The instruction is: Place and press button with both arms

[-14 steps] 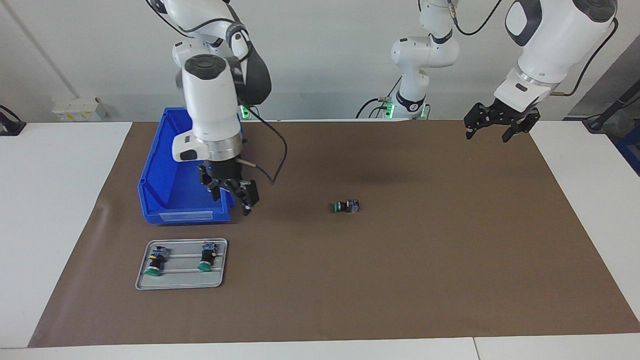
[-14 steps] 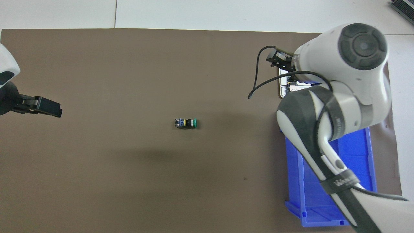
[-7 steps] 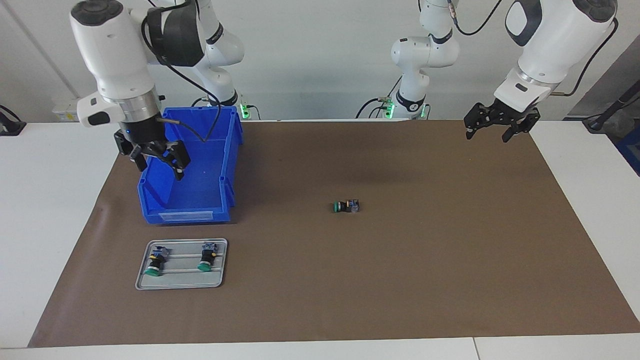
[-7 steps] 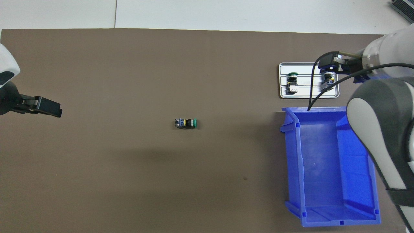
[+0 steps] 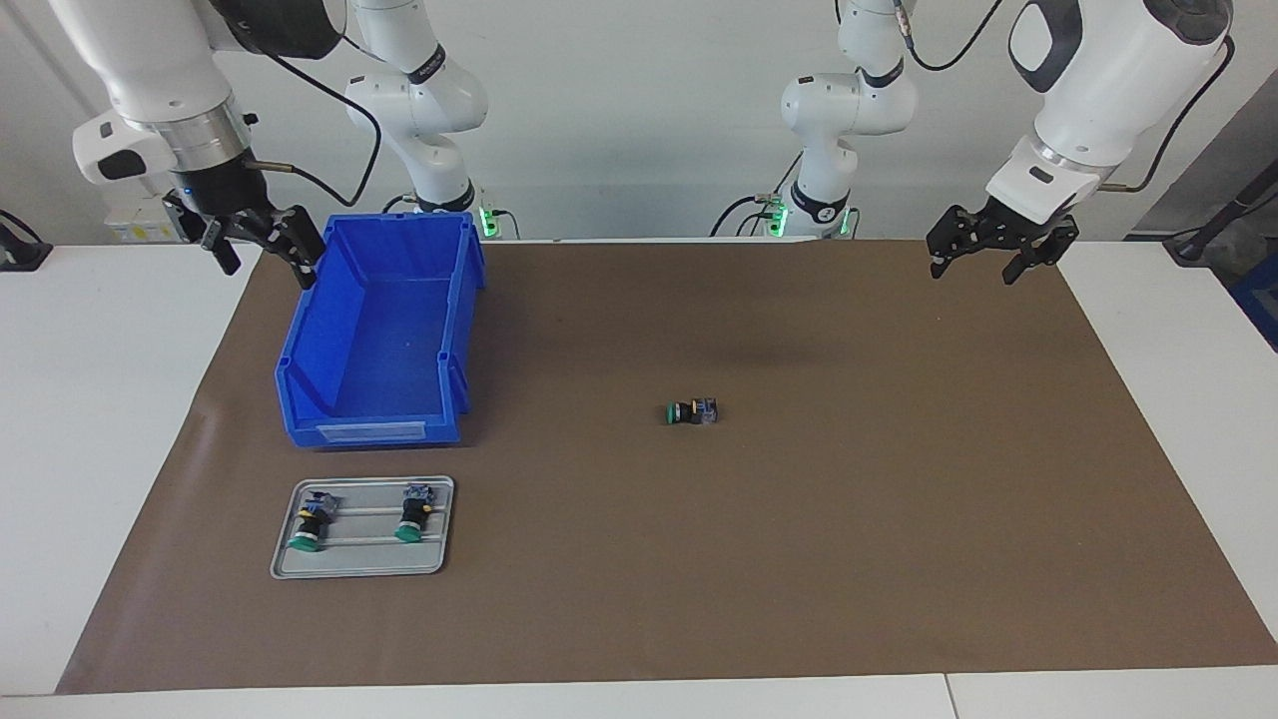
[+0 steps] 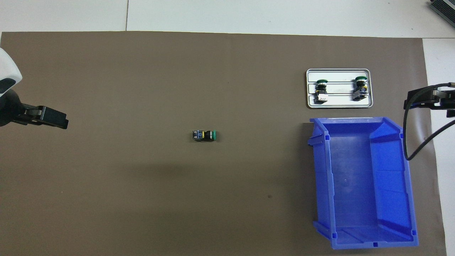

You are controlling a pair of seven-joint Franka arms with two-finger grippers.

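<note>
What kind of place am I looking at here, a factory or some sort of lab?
Most likely a robotics lab or test bench. Two white arms hang their grippers, left and right, over a table with a brown mat, beside a blue bin and a small tray of push-buttons.

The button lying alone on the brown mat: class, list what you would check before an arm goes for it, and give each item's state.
1. Button lies on its side on the mat, nothing around it: ok.
2. Left gripper open, holding nothing: ok.
3. Right gripper open, holding nothing: ok.
4. Blue bin holds nothing: ok.
5. Tray holds two buttons: ok.
</note>
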